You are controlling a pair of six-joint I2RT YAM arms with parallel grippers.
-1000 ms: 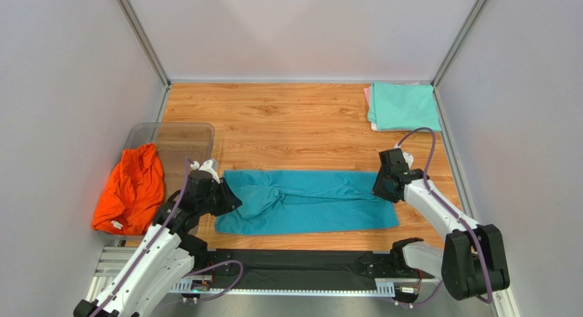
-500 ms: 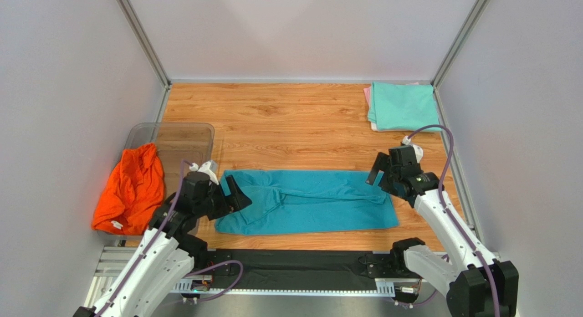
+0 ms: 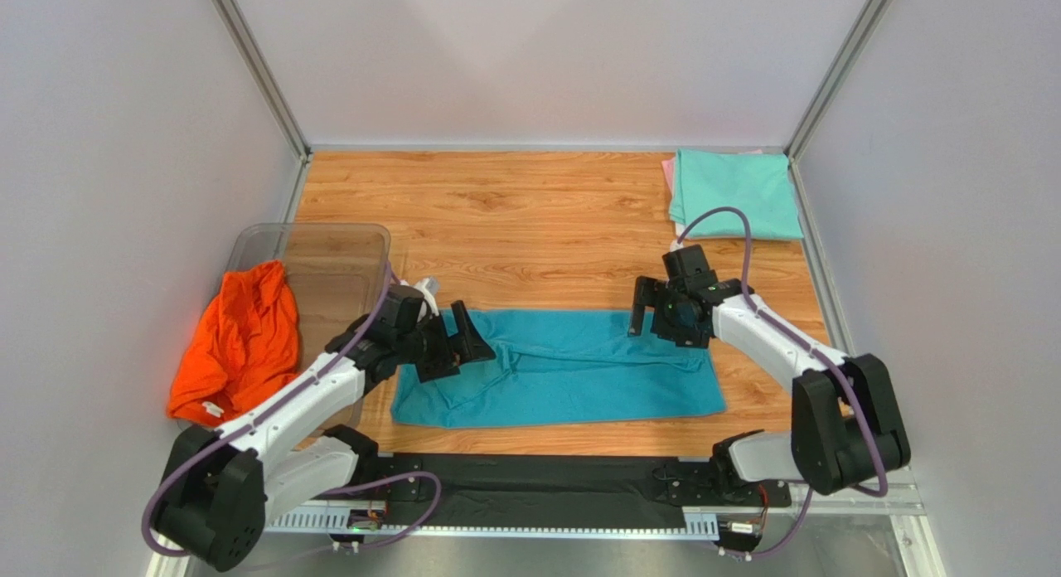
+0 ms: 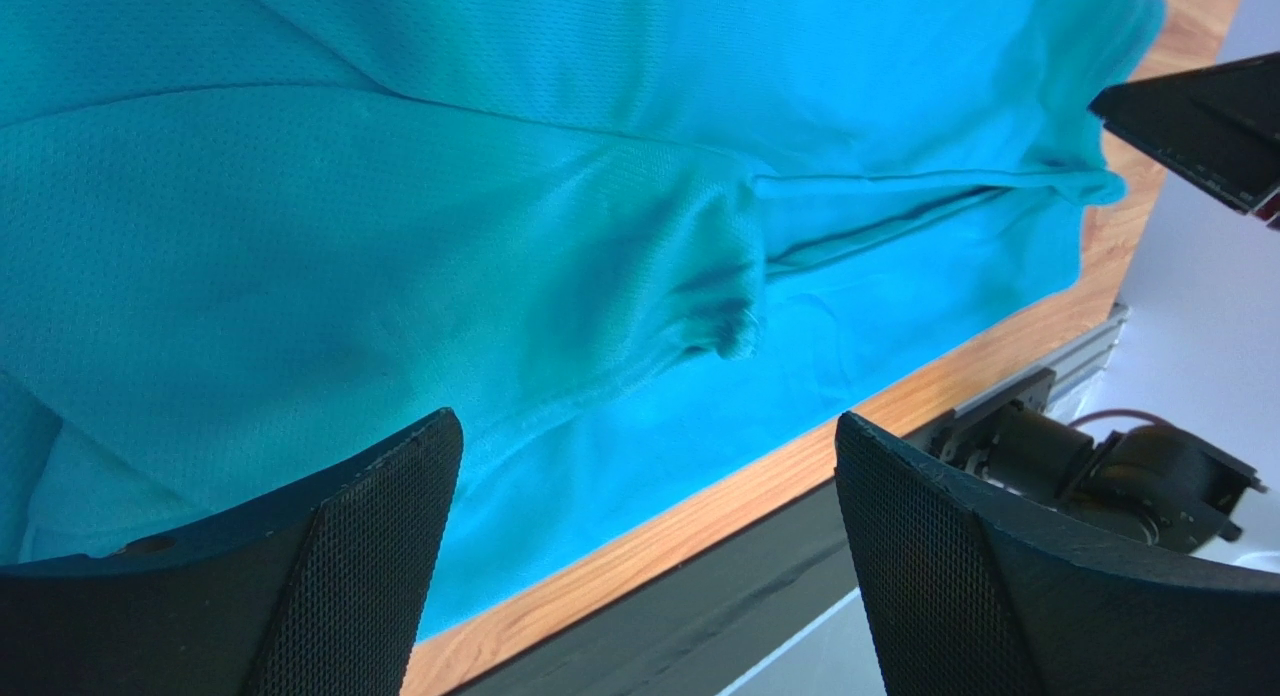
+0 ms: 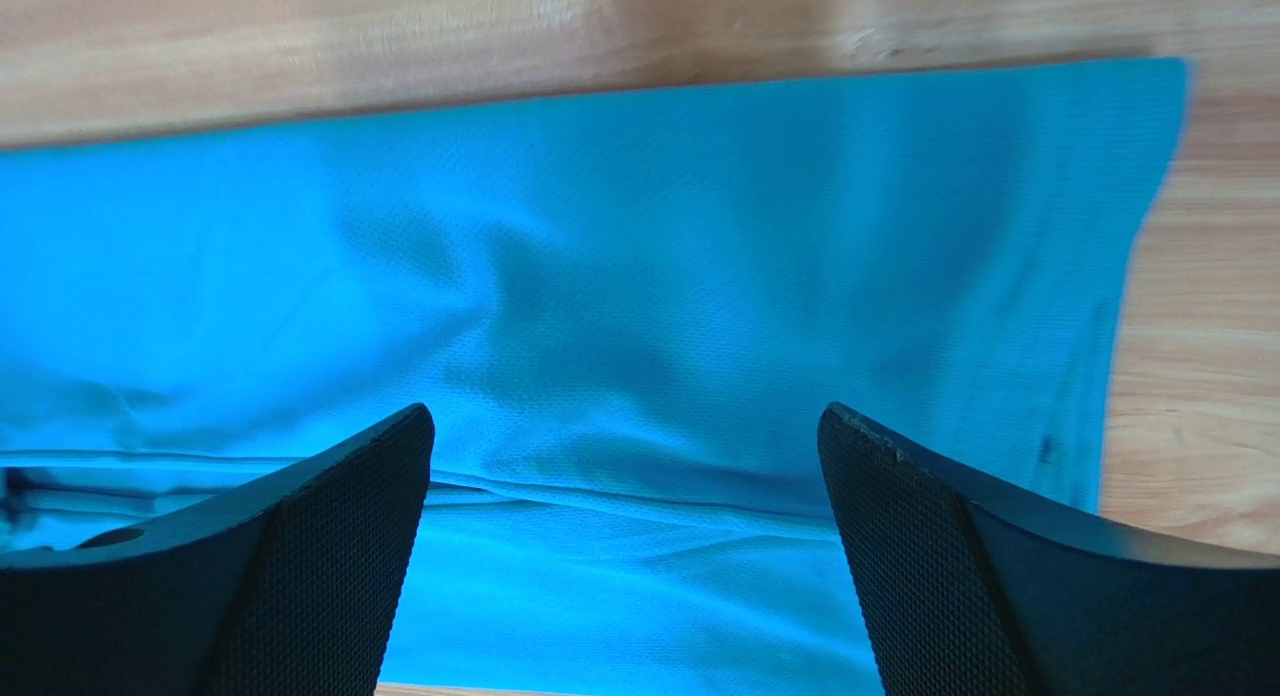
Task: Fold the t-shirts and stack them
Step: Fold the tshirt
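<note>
Hovering over the two ends of the long teal-blue cloth t-shirt (image 3: pixel 561 368), both arms are poised with nothing in hand. The left jaws stand wide apart and empty above the shirt's left end, and the left wrist view shows only rumpled teal fabric (image 4: pixel 451 231) between them. The right jaws are just as open and empty over the far right end, with cloth (image 5: pixel 676 276) spread beneath them.

That teal shirt lies on the wooden bench (image 3: pixel 523 216) near its front edge, between the left arm (image 3: pixel 311 391) and the right arm (image 3: pixel 772 341). It is already narrowed into a long strip, though ridges run along its middle.

By my reckoning we're about halfway. A neatly folded mint green t-shirt (image 3: pixel 735 192) sits in the far right corner on top of a pale pink t-shirt (image 3: pixel 670 179), of which only an edge peeks out, so two look finished and stacked. The teal one still needs its crosswise folds and a trip to that pile.

The bright orange t-shirt (image 3: pixel 243 341) lies crumpled at the left, draped at the clear plastic tub (image 3: pixel 324 244) and not yet started.

No brand or writing can be read anywhere. There is a small pale tag at the orange shirt's near hem, too small to make out.
</note>
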